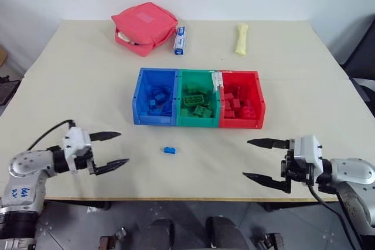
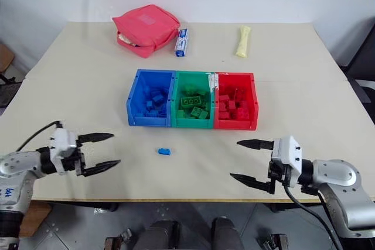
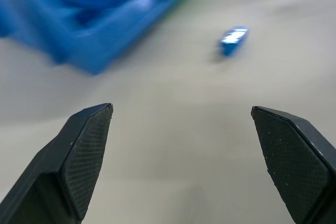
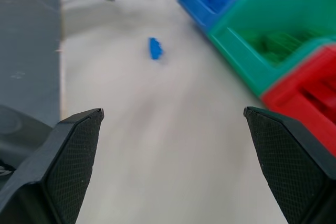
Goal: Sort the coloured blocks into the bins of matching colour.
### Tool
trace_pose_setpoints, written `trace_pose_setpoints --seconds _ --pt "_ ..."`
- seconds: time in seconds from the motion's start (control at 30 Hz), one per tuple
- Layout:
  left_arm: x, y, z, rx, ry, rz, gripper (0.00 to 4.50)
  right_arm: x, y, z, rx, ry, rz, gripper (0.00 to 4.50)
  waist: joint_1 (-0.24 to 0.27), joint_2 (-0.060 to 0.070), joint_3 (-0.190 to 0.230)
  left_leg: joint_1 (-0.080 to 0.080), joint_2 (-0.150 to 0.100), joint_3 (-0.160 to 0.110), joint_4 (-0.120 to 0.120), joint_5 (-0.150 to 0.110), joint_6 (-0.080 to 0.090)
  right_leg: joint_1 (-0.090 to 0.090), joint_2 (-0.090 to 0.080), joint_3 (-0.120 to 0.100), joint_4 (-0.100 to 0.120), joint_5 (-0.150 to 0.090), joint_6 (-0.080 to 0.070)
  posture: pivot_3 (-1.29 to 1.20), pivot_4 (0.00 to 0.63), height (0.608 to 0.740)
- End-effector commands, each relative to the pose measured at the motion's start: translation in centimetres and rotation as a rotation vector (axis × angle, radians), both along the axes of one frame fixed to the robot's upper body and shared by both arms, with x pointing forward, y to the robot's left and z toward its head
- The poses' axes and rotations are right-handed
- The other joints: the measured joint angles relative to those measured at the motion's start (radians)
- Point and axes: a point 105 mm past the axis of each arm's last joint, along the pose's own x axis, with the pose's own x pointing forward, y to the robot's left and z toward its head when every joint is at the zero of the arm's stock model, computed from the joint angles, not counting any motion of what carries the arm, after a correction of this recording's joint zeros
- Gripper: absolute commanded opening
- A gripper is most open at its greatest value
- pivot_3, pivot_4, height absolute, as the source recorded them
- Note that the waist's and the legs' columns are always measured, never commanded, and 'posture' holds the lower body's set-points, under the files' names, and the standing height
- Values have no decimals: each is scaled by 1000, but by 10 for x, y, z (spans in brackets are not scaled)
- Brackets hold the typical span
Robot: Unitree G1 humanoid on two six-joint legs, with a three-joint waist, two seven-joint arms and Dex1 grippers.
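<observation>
blue block point(image 1: 170, 150) lone on the table, just before the blue bin point(image 1: 156, 96)
your left gripper point(image 1: 109, 151) is nearer it; right gripper point(image 1: 266, 159) farther, both spread wide and empty.

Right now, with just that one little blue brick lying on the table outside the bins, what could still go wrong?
The small blue studded plastic brick is tiny against the wide-open left hand, so the fingers might nudge it away rather than pinch it. The blue plastic bin is joined to the green plastic bin, so a slightly off drop could put the brick in the wrong one. The right hand, also open, might cross the left's path if both reach.
</observation>
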Motion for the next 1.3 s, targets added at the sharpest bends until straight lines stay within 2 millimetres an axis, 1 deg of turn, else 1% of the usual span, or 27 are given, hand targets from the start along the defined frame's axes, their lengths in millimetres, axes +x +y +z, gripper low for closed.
trace_pose_setpoints --seconds 0.03,0.07,0.1,0.13,0.2,0.33,0.4,0.47,0.5,0.57,0.77,0.93,0.97,1.03,1.07,1.13,1.2,1.23,1.3 --pt "4 -40 7 74 -25 -77 4500 -6 11 5 1 -35 47 4486 0 0 0 0 0 0 1 0 0 1 0 0 0 0 0 0 150 740" --pt "5 -50 6 101 -33 -99 4500 -5 13 5 1 -36 50 4486 -1 0 0 0 0 0 1 0 0 1 0 0 0 0 0 0 150 740" --pt "6 -60 4 107 -5 -109 4500 -6 15 4 2 -34 55 4486 -2 0 0 0 0 0 1 0 1 1 0 0 0 0 0 0 150 740" --pt "8 -71 -3 150 -9 -126 4500 -6 16 4 6 -21 55 4486 -3 0 0 0 -1 0 1 0 1 1 0 1 0 0 0 0 150 740" --pt "10 -83 -16 212 5 -139 4500 -7 19 2 9 -9 55 4486 -3 0 0 1 -1 0 0 0 0 1 1 1 1 0 0 0 150 740" --pt "17 -86 -33 280 78 -114 4500 -9 24 1 23 5 47 4486 -9 0 0 1 0 1 0 0 0 -1 2 1 3 0 0 0 150 740" --pt "17 -86 -43 348 159 -126 4500 -10 26 1 36 14 38 4486 -5 0 0 1 0 1 0 1 -1 -1 2 1 4 0 0 0 150 740" --pt "19 -86 -45 392 191 -136 4500 -11 28 1 40 17 31 4486 -4 0 0 1 0 1 2 1 0 0 2 1 4 0 0 0 150 740" --pt "21 -86 -45 405 194 -136 4107 -12 29 1 41 16 28 4500 -3 0 0 2 0 1 2 1 0 1 2 1 4 0 0 0 150 740" --pt "25 -83 -41 428 181 -129 3650 -12 28 0 39 12 15 4500 -3 0 0 2 -1 0 2 0 1 2 2 1 4 0 0 0 150 740" --pt "29 -73 -38 447 185 -115 1969 -10 24 0 32 0 -12 4500 -5 0 0 3 0 0 1 1 0 2 2 1 4 0 0 0 150 740" --pt "28 -69 -39 392 217 -100 565 -9 25 1 56 8 -21 4500 -6 0 0 3 0 0 1 1 0 2 2 1 4 0 0 0 150 740" --pt "28 -69 -39 380 216 -96 370 -9 25 2 60 7 -21 4500 -6 0 0 3 0 0 1 1 0 2 2 1 4 0 0 0 150 740" --pt "31 -73 -29 248 168 -76 371 -5 28 8 91 -9 -28 4500 -8 0 0 3 0 0 1 1 0 2 2 1 4 0 0 0 150 740" --pt "38 -72 -20 178 116 -23 371 -3 30 13 114 -17 -34 4500 -9 0 0 3 0 1 1 1 0 2 2 1 4 0 0 0 150 740" --pt "51 -71 10 -22 16 81 371 4 35 23 174 -41 -63 4500 -6 0 0 3 0 0 2 1 0 1 2 1 5 0 0 0 150 740" --pt "58 -68 34 -195 -17 157 371 8 39 30 230 -62 -93 4500 -1 -1 0 1 0 0 4 1 -1 0 2 0 5 0 0 0 150 740" --pt "62 -64 41 -232 -33 198 371 11 42 35 265 -84 -108 4500 3 -1 0 -1 0 -2 6 1 -1 0 2 -1 6 0 0 0 150 740" --pt "79 -50 54 -196 -141 347 371 17 48 44 322 -128 -136 4500 5 -1 0 -1 0 -2 7 1 -1 0 2 -1 6 0 0 0 150 740"
